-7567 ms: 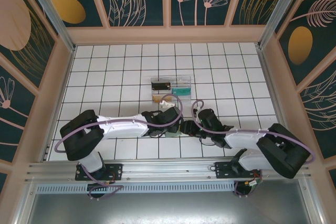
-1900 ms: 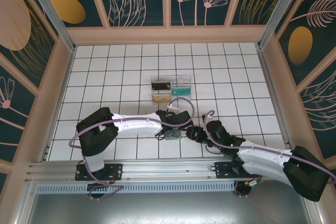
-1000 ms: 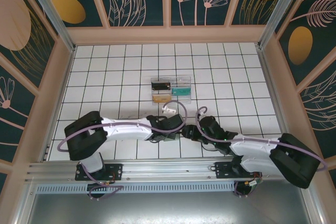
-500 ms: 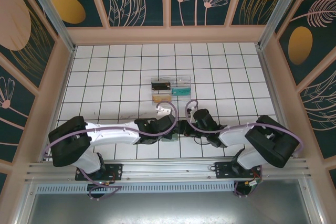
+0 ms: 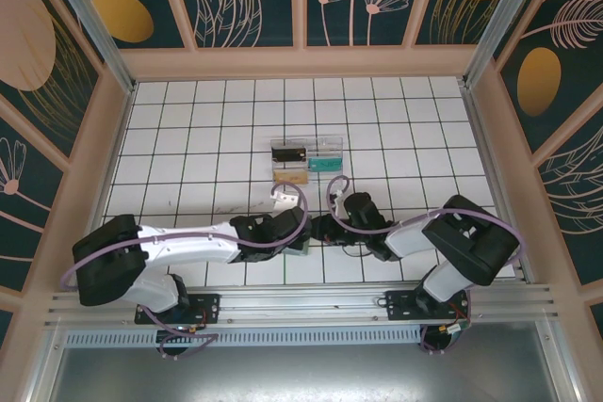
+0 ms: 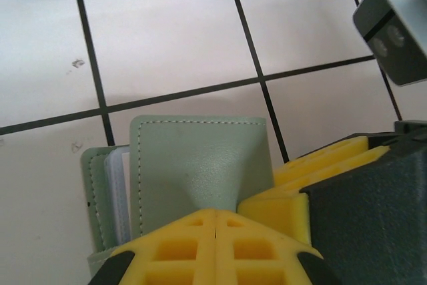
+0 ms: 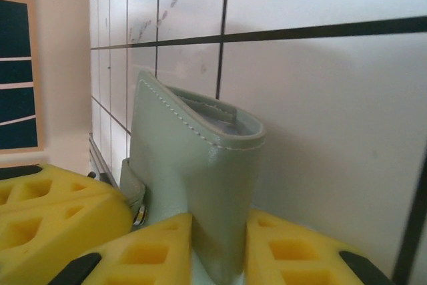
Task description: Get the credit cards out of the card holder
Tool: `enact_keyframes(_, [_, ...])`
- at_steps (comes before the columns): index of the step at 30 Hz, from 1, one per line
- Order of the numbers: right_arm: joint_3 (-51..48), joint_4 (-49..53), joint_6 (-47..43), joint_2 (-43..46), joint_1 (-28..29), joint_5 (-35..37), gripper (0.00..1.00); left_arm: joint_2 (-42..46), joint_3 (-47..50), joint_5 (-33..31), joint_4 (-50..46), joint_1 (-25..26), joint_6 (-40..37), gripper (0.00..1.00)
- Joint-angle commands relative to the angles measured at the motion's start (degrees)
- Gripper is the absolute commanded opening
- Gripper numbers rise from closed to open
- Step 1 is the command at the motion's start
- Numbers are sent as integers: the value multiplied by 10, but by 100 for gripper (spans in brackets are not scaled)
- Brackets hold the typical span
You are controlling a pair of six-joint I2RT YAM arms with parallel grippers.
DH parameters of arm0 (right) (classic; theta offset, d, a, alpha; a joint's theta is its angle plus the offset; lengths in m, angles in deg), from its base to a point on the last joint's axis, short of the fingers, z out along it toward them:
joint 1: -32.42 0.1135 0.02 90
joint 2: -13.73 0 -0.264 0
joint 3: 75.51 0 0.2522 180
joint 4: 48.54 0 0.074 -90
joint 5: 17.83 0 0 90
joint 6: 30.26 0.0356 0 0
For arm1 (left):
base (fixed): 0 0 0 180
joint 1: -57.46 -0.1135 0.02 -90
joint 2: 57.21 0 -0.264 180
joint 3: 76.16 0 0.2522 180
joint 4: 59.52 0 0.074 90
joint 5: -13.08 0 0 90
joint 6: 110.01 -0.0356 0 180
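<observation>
Two grippers met at the card holder (image 6: 193, 165), which stood on edge near the front of the table (image 5: 188, 138), just short of the clear tray (image 5: 308, 159). Over the last second the right arm had folded its elbow in. It brought the right gripper (image 7: 217, 245) onto the holder's free flap, its yellow pads narrowing until they pressed both faces. The left gripper (image 6: 215, 217) stayed shut and empty in front of the holder. Pale edges, probably the credit cards (image 6: 120, 188), showed inside the pocket, so these looked not yet drawn. With one side held, the holder seemed ready to be spread open.
</observation>
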Motion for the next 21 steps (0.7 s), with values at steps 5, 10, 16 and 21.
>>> enact_keyframes(5, [12, 46, -8, -43, 2, 20, 22, 80, 26, -37, 33, -15, 29, 0])
enact_keyframes(10, [17, 63, -12, -52, 1, 31, 22, 139, 60, -34, 34, -38, 36, 0])
enact_keyframes(16, [30, 88, -24, -36, 2, 38, 23, 118, 59, 0, 12, -46, 24, 16])
enact_keyframes(21, [39, 103, -30, -25, 9, 44, 23, 41, 18, 78, -5, -46, 0, 38])
